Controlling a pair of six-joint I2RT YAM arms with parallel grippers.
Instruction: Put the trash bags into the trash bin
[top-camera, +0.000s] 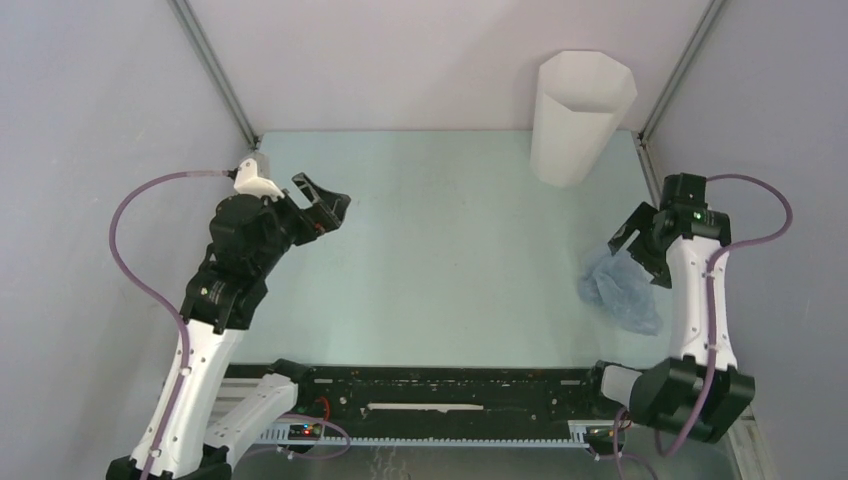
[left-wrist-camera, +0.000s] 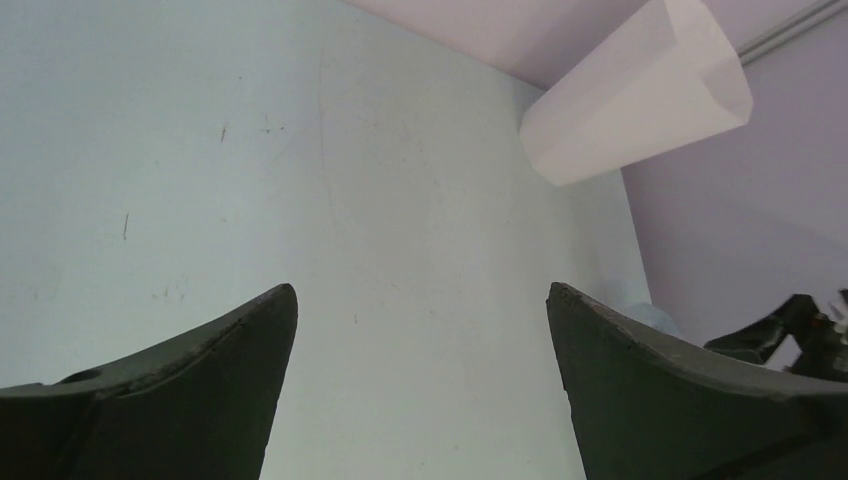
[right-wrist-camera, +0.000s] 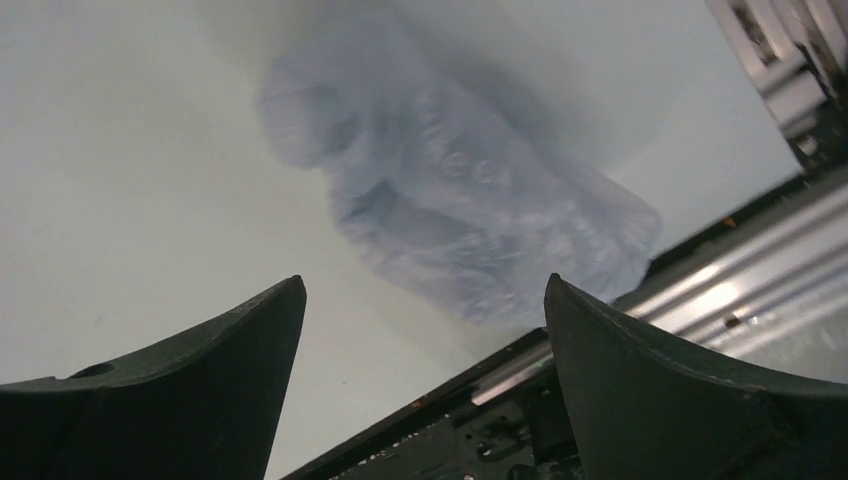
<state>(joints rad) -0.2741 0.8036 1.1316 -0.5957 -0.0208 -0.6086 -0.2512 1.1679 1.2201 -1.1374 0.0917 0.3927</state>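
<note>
The trash bag (top-camera: 620, 290) is a crumpled, pale-blue film lump lying on the table at the right, near the front. My right gripper (top-camera: 630, 245) hovers well above its far edge, open and empty. In the right wrist view the trash bag (right-wrist-camera: 460, 210) lies beyond the spread fingertips of the right gripper (right-wrist-camera: 425, 285), apart from them. The white faceted trash bin (top-camera: 580, 115) stands upright at the back right. My left gripper (top-camera: 325, 205) is held open over the left side of the table, holding nothing. From the left wrist, the left gripper (left-wrist-camera: 420, 290) frames bare table, with the trash bin (left-wrist-camera: 640, 90) farther off.
A black and metal rail (top-camera: 450, 390) runs along the near table edge, seen close under the bag as the rail (right-wrist-camera: 720, 280). Pale walls with metal corner posts (top-camera: 215, 70) enclose the table (top-camera: 430, 250). The right arm (left-wrist-camera: 800, 330) shows at the left wrist view's right edge.
</note>
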